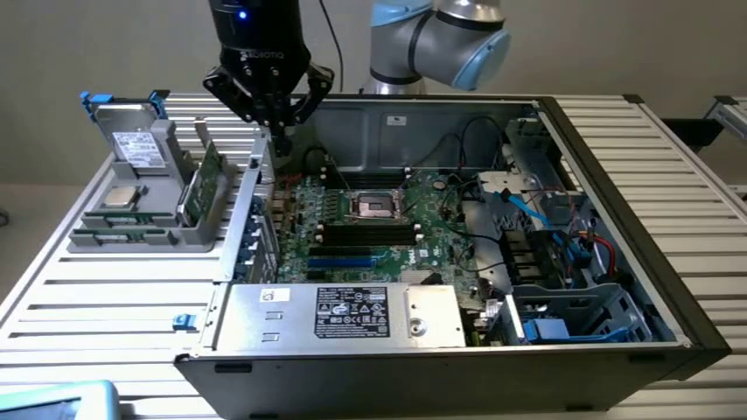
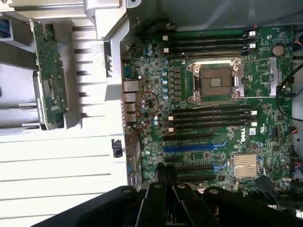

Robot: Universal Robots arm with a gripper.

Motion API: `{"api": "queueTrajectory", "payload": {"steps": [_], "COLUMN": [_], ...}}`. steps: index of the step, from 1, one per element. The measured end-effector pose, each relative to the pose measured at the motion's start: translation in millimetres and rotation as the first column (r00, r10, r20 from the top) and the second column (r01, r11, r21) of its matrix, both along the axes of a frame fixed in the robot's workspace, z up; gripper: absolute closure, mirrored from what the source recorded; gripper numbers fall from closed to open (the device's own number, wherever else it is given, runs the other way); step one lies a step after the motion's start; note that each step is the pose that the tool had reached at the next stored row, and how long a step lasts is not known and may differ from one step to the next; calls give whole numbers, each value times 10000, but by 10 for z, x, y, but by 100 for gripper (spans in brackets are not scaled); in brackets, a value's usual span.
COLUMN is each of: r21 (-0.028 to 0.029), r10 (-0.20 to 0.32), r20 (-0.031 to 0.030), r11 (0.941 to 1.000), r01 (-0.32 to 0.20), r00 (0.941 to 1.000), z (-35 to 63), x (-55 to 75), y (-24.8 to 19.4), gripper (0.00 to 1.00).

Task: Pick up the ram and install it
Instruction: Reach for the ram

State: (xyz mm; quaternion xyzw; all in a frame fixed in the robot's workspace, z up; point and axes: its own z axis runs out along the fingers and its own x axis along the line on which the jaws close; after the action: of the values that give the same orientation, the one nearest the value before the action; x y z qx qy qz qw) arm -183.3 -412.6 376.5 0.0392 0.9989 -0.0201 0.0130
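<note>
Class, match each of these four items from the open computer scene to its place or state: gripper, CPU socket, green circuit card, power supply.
Things:
1 gripper
2 CPU socket
3 green circuit card
4 power supply

Descriptions:
A upright in the grey holder outside the case
B shut, above the case wall
C carries a dark label
D between two banks of memory slots

Pairs: 1-B; 2-D; 3-A; 4-C

I saw the black gripper (image 1: 278, 129), jaws closed, hanging above the exterior view's left wall of the open grey metal computer case (image 1: 386, 131), apparently clear of it.
</note>
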Motion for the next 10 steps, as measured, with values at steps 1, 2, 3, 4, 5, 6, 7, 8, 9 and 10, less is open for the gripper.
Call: {"api": "queueTrajectory", "payload": {"steps": [1, 2, 3, 4, 5, 6, 7, 8, 9, 10], "r21": [1, 0, 0, 0, 1, 1, 1, 1, 0, 0], "r10": [0, -2, -1, 0, 0, -1, -1, 0, 0, -1], "r20": [0, 0, 0, 0, 1, 0, 0, 0, 0, 0], "r11": [10000, 10000, 10000, 10000, 10000, 10000, 10000, 10000, 10000, 10000], "r01": [0, 2, 1, 0, 0, 1, 1, 0, 0, 1], "r00": [10000, 10000, 10000, 10000, 10000, 10000, 10000, 10000, 10000, 10000], "z": [2, 5, 8, 12, 16, 20, 25, 28, 30, 30], "x": [-49, -93, -140, -184, -229, -274, -322, -364, -411, -457], "y": [0, 0, 0, 0, 0, 0, 0, 0, 0, 0], "gripper": [89, 89, 89, 89, 89, 89, 89, 89, 89, 89]}}
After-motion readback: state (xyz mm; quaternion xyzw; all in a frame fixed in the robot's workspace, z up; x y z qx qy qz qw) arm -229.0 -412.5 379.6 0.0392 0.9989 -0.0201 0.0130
